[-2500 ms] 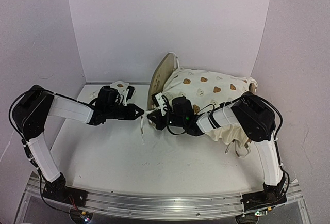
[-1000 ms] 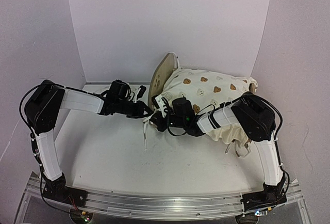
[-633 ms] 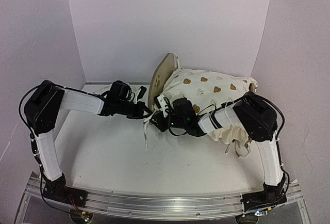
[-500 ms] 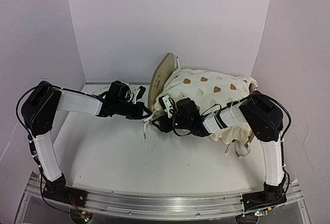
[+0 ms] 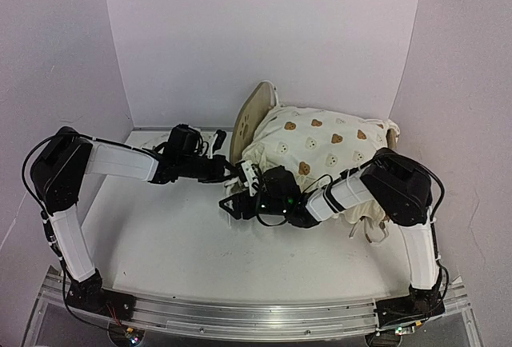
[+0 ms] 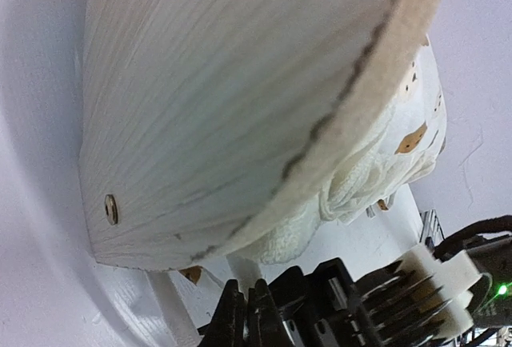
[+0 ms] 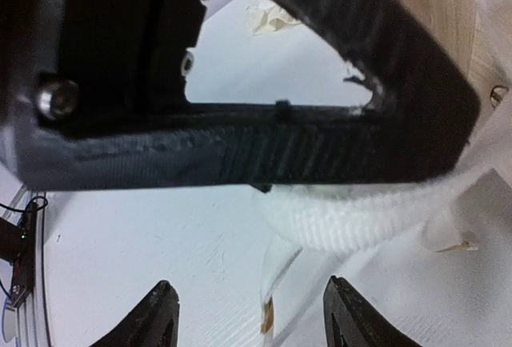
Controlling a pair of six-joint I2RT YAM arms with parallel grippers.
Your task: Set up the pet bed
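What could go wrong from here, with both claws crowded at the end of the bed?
1. The shut left claw and the open right claw sit close together beside the bed; a careless move could knock them together or shove the bed.
2. The white tie lies just ahead of the right claw and may snag.
3. The cushion lies bunched over the bed; tugging might drag it off.

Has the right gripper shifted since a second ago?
Yes. The right gripper has moved back toward the arm bases, away from the pet bed headboard, which stays put.
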